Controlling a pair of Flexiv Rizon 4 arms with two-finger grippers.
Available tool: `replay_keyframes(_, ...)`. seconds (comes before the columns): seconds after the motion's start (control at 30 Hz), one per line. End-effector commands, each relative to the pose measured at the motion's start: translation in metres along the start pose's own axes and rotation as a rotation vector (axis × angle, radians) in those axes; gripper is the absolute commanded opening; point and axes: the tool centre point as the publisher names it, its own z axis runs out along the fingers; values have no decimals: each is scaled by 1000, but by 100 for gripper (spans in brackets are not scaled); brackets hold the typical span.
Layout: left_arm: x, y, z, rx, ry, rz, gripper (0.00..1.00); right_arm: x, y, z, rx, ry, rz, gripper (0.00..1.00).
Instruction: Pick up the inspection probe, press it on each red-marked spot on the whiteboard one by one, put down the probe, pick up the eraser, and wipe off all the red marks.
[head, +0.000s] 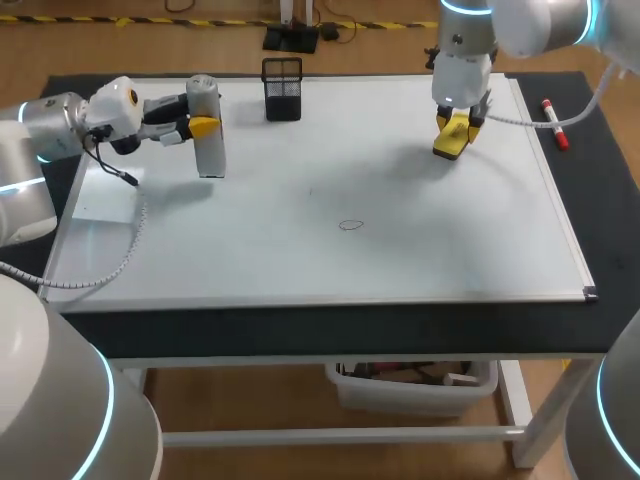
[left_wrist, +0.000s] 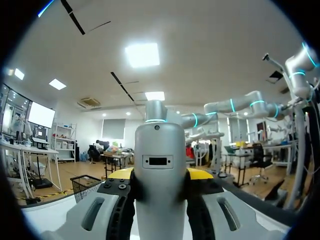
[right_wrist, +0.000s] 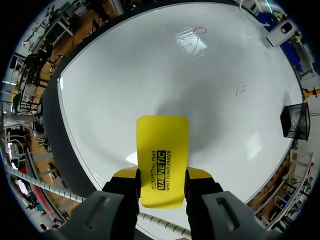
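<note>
Item 1: grey cylindrical inspection probe (head: 210, 155), upright at the far-left part of the white rectangular whiteboard (head: 400, 260), clamped between both fingers of the left gripper (head: 203, 127). Item 2: yellow rectangular eraser (head: 452, 140), gripped from 2 sides by the right gripper (head: 458, 122) at the far-right part (contact with the board cannot be told). Item 3: 1 red oval mark (head: 350, 225) near the board's middle. Item 4: black mesh pen cup (head: 282, 88) at the far edge.
</note>
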Motion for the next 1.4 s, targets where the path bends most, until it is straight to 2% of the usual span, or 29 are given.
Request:
replay_keyframes(0.03,-1,-1,-1,1,4,-1,0,-3,3,-2,9,13,-15,0)
replay_keyframes(0.27,-1,-1,-1,1,4,-1,0,-19,22,-5,34,21,-73,0)
replay_keyframes(0.83,-1,-1,-1,1,4,-1,0,-68,125,-13,81,-7,-299,0)
replay_keyframes(1.1,-1,-1,-1,1,4,-1,0,-88,171,-12,68,-33,-383,0)
replay_keyframes(1.4,-1,-1,-1,1,4,-1,0,-102,210,-7,41,-57,-440,0)
